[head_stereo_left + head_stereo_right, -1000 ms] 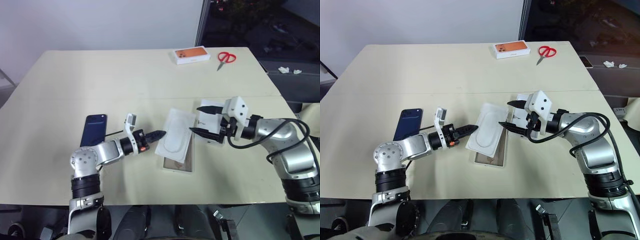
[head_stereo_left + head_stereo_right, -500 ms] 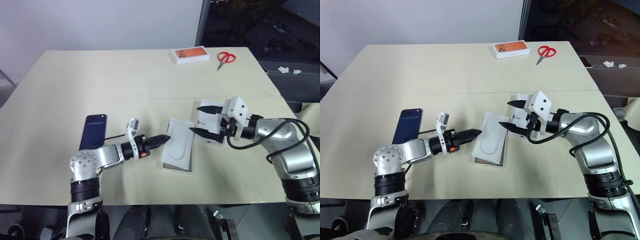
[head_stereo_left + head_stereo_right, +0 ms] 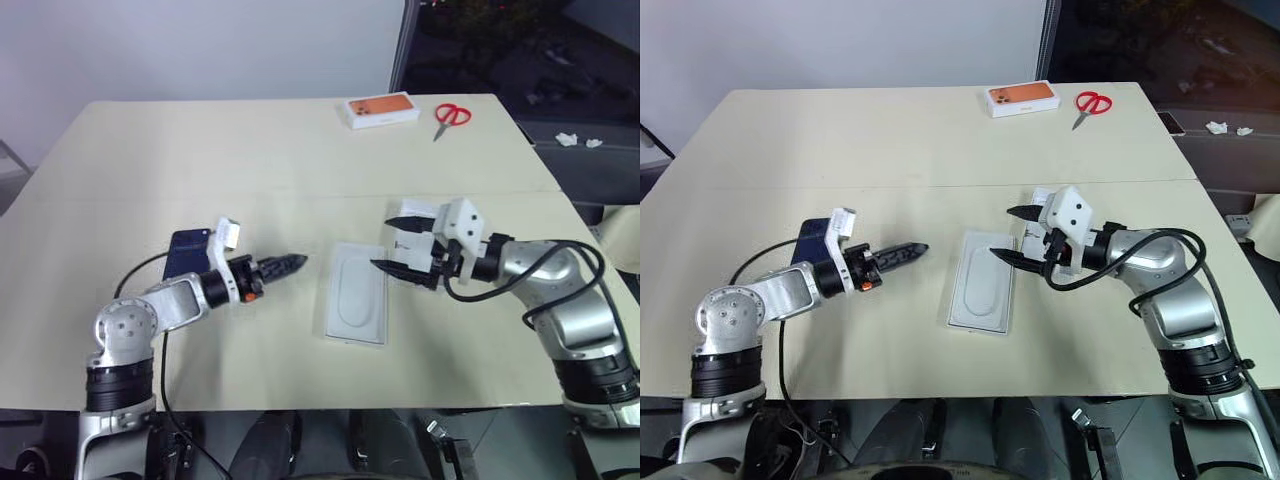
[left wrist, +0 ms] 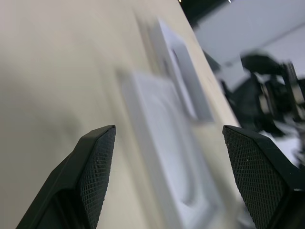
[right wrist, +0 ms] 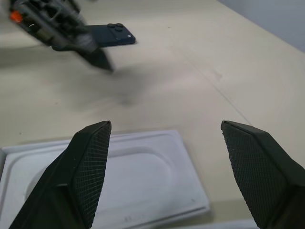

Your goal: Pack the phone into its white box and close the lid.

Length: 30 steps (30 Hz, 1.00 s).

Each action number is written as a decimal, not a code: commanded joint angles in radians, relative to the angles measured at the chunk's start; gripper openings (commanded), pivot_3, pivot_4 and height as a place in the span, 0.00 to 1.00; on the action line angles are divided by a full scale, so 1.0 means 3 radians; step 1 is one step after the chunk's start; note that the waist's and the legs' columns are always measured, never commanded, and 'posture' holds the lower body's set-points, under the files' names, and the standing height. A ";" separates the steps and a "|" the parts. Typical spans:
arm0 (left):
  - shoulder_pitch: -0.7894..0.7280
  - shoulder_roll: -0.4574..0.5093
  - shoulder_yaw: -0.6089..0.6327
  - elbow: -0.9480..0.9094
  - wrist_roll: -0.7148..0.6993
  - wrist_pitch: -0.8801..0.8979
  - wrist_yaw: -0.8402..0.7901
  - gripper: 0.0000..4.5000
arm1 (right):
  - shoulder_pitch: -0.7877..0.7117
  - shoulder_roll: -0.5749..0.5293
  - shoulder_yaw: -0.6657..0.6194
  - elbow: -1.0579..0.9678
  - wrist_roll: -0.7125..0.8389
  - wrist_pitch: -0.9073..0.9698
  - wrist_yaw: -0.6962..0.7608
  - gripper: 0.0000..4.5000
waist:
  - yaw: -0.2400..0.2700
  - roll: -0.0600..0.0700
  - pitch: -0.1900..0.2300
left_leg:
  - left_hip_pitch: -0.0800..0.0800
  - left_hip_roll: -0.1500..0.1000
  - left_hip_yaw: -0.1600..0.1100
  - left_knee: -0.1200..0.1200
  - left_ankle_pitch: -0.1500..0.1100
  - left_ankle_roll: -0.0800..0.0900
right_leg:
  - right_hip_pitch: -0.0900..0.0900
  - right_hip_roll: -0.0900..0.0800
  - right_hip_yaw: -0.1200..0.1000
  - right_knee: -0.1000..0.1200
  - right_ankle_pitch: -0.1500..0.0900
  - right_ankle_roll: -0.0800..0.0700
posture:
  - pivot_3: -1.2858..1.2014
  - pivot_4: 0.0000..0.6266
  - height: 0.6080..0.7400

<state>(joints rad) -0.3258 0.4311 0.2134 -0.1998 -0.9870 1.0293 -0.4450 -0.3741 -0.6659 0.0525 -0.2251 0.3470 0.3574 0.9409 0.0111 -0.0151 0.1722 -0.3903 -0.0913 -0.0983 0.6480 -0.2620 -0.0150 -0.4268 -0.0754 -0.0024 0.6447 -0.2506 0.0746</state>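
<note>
The phone [image 3: 188, 258] lies flat on the cream table [image 3: 150, 160], just behind my left pincer [image 3: 287, 264], whose fingers stand wide apart with nothing between them. The white insert [image 3: 356, 305] sits between both pincers, covering the white box. My right pincer [image 3: 398, 246] hovers at its far corner, spread wide and empty. Beyond it, near the table's back edge, I see an orange-topped box [image 3: 383, 110] and red scissors [image 3: 449, 117], then a white wall [image 3: 200, 45].
</note>
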 commanded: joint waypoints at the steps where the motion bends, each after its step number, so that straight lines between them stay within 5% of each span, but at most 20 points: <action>1: 0.0034 0.0175 -0.0053 -0.0022 0.0404 -0.0635 -0.0493 0.85 | -0.0039 0.0029 0.0275 -0.0149 -0.0320 -0.0084 -0.0116 0.54 | 0.0006 0.0001 0.0000 | 0.0000 0.0000 0.0000 0.0000 0.0000 0.0000 | 0.0000 0.0000 0.0000 0.0000 0.0000 0.0000 | 0.52 0.24 1.00; 6: 0.0101 0.0240 -0.0152 0.0139 0.0756 -0.1040 -0.0704 0.85 | -0.0063 0.0005 0.0595 0.0060 -0.0901 -0.0332 -0.0268 0.00 | 0.0012 0.0001 0.0000 | -0.0002 -0.0004 0.0000 0.0001 -0.0013 0.0023 | 0.0000 -0.0005 0.0000 -0.0002 0.0000 0.0000 | 0.52 0.24 1.00; 17: 0.0088 0.0169 -0.0153 0.0200 0.0912 -0.1158 -0.0752 0.85 | 0.0007 -0.0185 0.1005 0.0031 -0.1503 -0.0761 -0.0010 0.00 | 0.0003 0.0000 0.0001 | -0.0002 -0.0002 0.0000 0.0001 -0.0013 0.0023 | -0.0001 -0.0002 -0.0001 -0.0002 0.0001 0.0001 | 0.52 0.24 1.00; 30: 0.0083 0.0132 -0.0159 0.0202 0.1009 -0.1173 -0.0763 0.85 | 0.0218 -0.0323 0.1042 -0.0421 -0.1356 -0.0687 0.0437 0.00 | 0.0004 0.0000 0.0001 | -0.0001 -0.0002 -0.0002 0.0003 -0.0013 0.0024 | 0.0001 -0.0001 -0.0002 -0.0002 0.0001 0.0002 | 0.52 0.24 1.00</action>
<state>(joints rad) -0.2893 0.4667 0.1609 -0.1208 -0.6848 0.6921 -0.6682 -0.3066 -0.7661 0.3786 -0.3088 -0.0776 0.1477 1.0659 0.0122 -0.0151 0.1725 -0.3907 -0.0916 -0.0989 0.6489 -0.2661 -0.0079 -0.4266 -0.0757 -0.0030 0.6440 -0.2504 0.0751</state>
